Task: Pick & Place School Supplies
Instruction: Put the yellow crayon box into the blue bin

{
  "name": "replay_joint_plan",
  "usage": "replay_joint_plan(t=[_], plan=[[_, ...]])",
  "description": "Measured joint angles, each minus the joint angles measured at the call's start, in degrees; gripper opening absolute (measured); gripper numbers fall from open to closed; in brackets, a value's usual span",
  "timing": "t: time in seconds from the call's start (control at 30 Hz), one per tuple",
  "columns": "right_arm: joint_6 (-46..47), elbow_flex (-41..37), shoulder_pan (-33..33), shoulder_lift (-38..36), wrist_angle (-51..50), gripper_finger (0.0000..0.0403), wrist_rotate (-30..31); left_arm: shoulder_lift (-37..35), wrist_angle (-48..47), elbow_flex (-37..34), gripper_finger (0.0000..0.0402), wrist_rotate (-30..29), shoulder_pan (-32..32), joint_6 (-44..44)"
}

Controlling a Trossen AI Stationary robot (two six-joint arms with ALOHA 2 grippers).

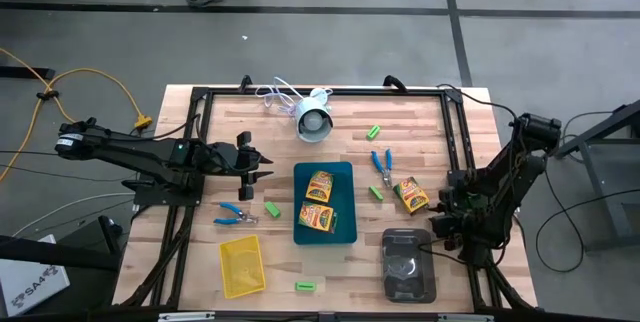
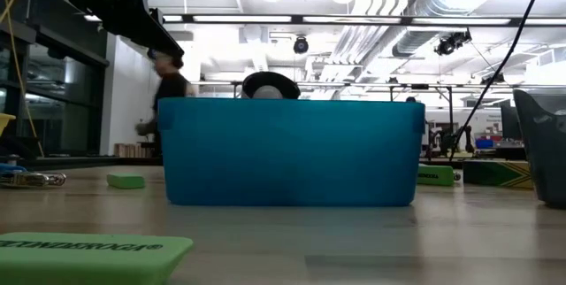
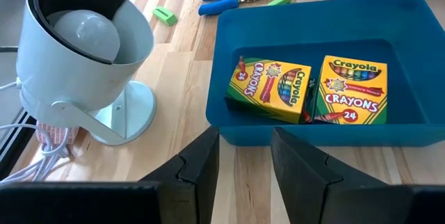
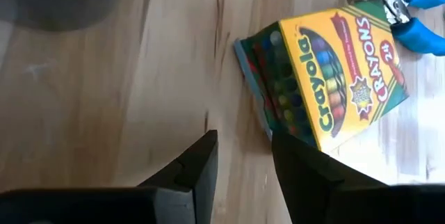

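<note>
Two yellow printed crayon boxes (image 1: 318,202) are seen from above inside a teal plastic tray (image 1: 343,230) at mid-table; a third (image 1: 410,194) lies toward the right edge. Left gripper (image 3: 243,156) is parted, empty, before the tray. Right gripper (image 4: 243,158) is parted, empty, beside the third box.

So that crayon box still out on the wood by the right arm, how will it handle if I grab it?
The loose crayon box is flat-sided printed cardboard, so it probably won't roll and should slide when pushed. It likely dents under a hard squeeze. Glossy faces may slip between the right end effector fingers.
</note>
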Motion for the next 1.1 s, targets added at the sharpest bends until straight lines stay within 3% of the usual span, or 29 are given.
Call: replay_joint_plan(t=[0.87, 1.1], plan=[[-0.6, -1.9, -5.2, 0.0, 0.2, 0.0128, 0.9, 0.0, 0.0, 0.0, 0.0124, 0.0, 0.0, 0.0], [-0.6, -2.0, -5.5, 0.0, 0.4, 0.0093, 0.3, 0.0, 0.0, 0.0, 0.0124, 0.0, 0.0, 0.0]])
